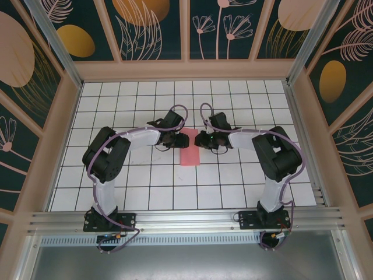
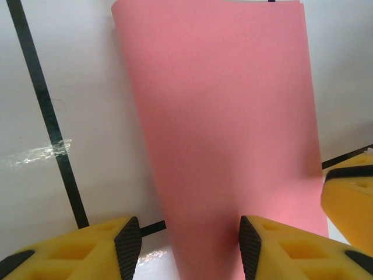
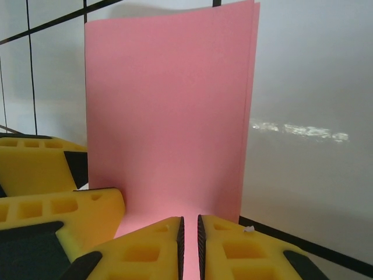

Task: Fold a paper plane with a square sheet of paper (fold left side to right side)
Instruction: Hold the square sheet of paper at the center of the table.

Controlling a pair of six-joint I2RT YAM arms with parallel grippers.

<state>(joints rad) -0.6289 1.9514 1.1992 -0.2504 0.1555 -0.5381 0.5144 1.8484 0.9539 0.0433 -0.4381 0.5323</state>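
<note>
Scene: a white table (image 1: 116, 192) with a black grid, seen from above, and two arms reaching in from the near edge.
Paper: the square sheet of paper (image 1: 189, 154) lies folded into a narrow salmon-pink strip at the middle of the table, its long sides running near to far.
Left claw: the left gripper (image 2: 189, 248) is at the strip's far end on its left side. Its yellow fingers (image 2: 125, 245) are spread, with the paper between them.
Right claw: the right gripper (image 3: 189, 245) faces it from the right. Its fingers are pressed almost together, over the paper's face, with a thin slit between them.
Loose edges: two stacked layers show along one long side.
</note>
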